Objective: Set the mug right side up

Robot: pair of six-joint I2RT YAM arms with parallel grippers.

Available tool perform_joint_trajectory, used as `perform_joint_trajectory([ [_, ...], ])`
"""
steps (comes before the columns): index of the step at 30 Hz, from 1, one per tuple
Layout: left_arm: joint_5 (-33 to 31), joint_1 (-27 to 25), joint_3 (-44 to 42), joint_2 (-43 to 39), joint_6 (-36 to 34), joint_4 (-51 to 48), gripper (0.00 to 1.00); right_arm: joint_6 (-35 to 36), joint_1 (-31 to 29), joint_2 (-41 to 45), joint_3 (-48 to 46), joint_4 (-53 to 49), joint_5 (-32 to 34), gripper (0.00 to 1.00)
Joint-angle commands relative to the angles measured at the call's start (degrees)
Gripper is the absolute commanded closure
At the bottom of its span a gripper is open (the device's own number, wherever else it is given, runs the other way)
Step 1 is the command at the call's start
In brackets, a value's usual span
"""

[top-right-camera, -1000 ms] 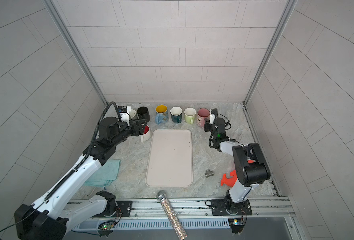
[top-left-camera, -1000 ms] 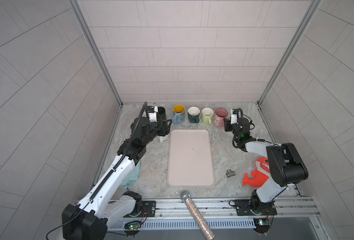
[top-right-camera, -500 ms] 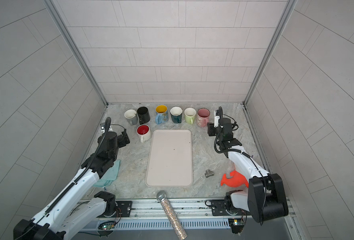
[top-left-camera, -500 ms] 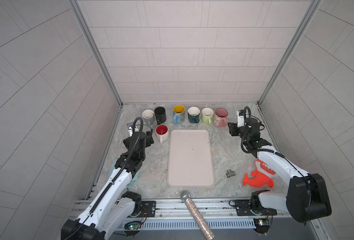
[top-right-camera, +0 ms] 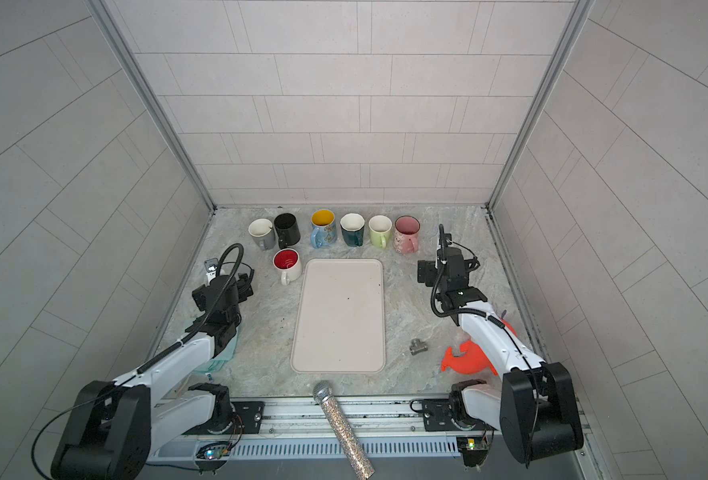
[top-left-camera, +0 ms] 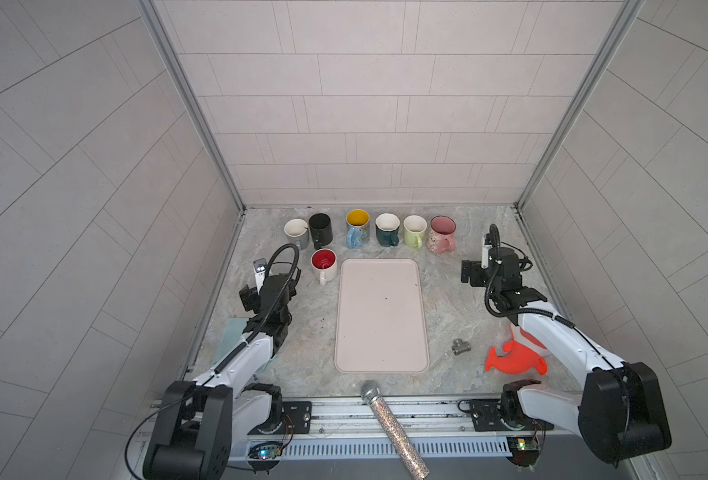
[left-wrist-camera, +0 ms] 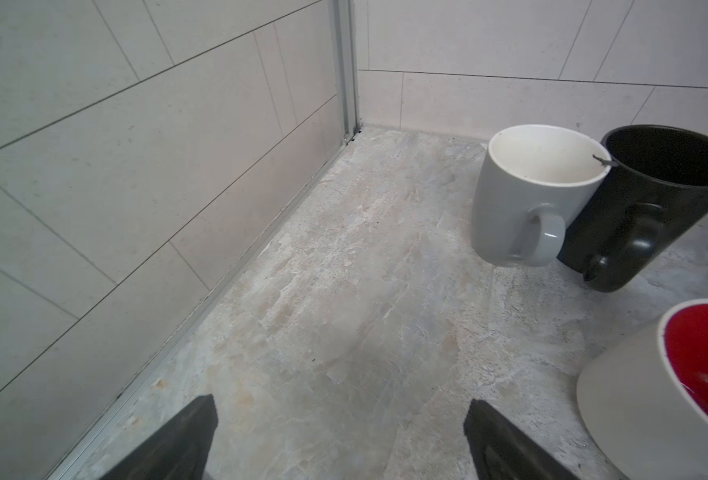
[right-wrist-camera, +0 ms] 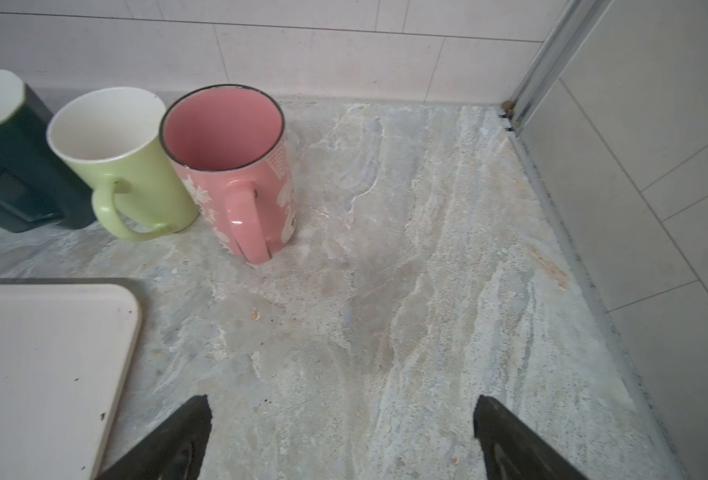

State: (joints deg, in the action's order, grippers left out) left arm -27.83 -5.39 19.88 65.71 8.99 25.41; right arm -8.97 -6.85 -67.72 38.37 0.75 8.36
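Observation:
Several mugs stand mouth up near the back wall. In both top views a white mug with a red inside (top-left-camera: 323, 264) (top-right-camera: 287, 262) sits alone in front of the row, left of the tray. The row runs from a grey mug (top-left-camera: 296, 232) (left-wrist-camera: 527, 195) and a black mug (left-wrist-camera: 651, 199) to a green mug (right-wrist-camera: 123, 162) and a pink mug (top-left-camera: 442, 234) (right-wrist-camera: 236, 166). My left gripper (top-left-camera: 269, 287) (left-wrist-camera: 340, 415) is open and empty over bare table, near the left wall. My right gripper (top-left-camera: 495, 268) (right-wrist-camera: 342, 411) is open and empty, right of the pink mug.
A pale pink tray (top-left-camera: 381, 316) lies mid-table. A glitter microphone (top-left-camera: 394, 428) overhangs the front edge. A small metal fitting (top-left-camera: 460, 347) and an orange fish toy (top-left-camera: 514, 361) lie front right. A teal cloth (top-left-camera: 229, 332) lies under the left arm. Walls stand close on both sides.
Both arms pulled back from the mug row toward the front and both grippers opened wide. The left let go of the red-lined mug, which stays upright.

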Motion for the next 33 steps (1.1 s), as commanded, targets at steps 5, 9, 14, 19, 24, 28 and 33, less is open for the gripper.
perform_joint_trajectory([
  [5,14.2,5.2,-1.4,11.3,-2.4,20.3,0.0,5.9,0.1,-1.3,-8.4,15.8,10.4,0.01],
  [9,18.8,5.9,-2.5,17.8,-4.0,29.9,0.0,6.7,0.8,-5.8,-9.1,20.6,10.3,0.01],
  [14,25.0,6.8,-5.9,25.2,-5.2,43.4,0.0,8.2,0.8,-10.9,-11.3,30.2,11.8,0.01],
  [19,26.6,7.3,-2.7,25.0,-5.2,36.6,0.0,9.9,0.7,-13.9,-16.0,43.8,9.9,0.01],
  [24,26.7,7.2,1.3,25.0,-5.8,29.9,0.0,10.5,0.8,-20.1,-19.1,55.8,5.7,0.01],
  [28,26.6,7.2,1.4,25.2,-6.0,30.2,0.0,11.2,0.8,-22.1,-20.1,59.1,5.3,0.01],
  [33,26.6,7.2,1.4,25.1,-6.0,30.1,0.0,9.1,2.4,-22.6,-17.6,54.8,3.6,0.01],
])
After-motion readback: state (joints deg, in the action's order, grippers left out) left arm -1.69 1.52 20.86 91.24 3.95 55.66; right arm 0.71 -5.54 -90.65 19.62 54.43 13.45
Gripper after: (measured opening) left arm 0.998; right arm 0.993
